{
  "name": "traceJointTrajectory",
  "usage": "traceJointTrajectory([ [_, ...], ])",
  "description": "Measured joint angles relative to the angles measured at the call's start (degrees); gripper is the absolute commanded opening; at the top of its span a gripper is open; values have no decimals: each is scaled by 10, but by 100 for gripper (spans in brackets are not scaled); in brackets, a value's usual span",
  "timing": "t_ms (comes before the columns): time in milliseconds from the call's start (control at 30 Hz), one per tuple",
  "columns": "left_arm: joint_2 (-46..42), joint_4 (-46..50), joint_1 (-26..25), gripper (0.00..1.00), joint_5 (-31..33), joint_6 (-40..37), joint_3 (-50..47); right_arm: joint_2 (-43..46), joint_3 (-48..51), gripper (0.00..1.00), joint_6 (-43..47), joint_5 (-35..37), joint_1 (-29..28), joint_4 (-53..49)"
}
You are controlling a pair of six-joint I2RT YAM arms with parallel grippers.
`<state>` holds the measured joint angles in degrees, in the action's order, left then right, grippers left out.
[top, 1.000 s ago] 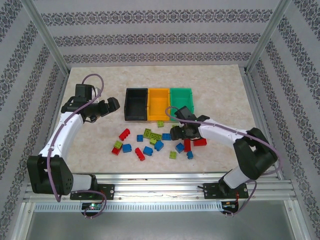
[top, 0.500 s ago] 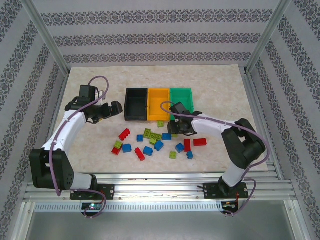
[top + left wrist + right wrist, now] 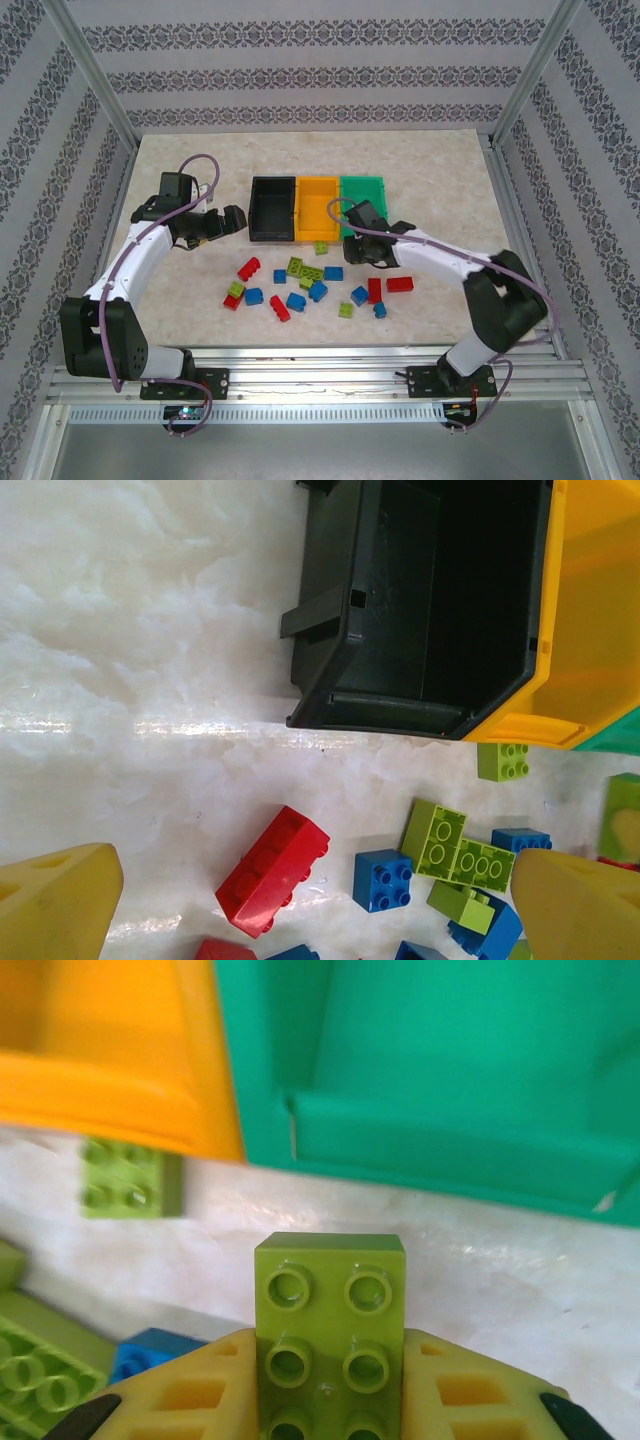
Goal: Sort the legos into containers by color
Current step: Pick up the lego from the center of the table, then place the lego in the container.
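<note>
A lime green brick (image 3: 330,1332) is gripped between the yellow fingers (image 3: 180,1400) of the right gripper (image 3: 351,251). It is held just before the near wall of the green bin (image 3: 430,1090), next to the orange-yellow bin (image 3: 90,1050). The left gripper (image 3: 320,910) is held with its jaws wide apart and empty, above the table (image 3: 120,630), near the black bin (image 3: 420,600). The loose bricks (image 3: 296,300), red, blue and lime green, are scattered on the table before the three bins. A red brick (image 3: 272,870) is seen under the left gripper.
</note>
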<state>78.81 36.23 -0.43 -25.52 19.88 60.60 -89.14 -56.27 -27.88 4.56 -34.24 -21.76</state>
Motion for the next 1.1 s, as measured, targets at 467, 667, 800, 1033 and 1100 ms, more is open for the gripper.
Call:
traceJointTrajectory([
  [467,0,1,0,97,-11,-6,0,-42,-145,51,59,-7,108,-7],
  [667,3,3,0,94,-11,-11,0,-34,-121,51,69,-24,101,-5],
  [800,4,3,0,94,-15,-15,0,0,-69,52,76,-30,81,-5],
  [1033,13,5,-4,91,-19,-16,0,74,12,52,86,-36,21,-14],
  [1100,16,5,-4,88,-19,-17,0,89,35,52,86,-42,13,-11],
])
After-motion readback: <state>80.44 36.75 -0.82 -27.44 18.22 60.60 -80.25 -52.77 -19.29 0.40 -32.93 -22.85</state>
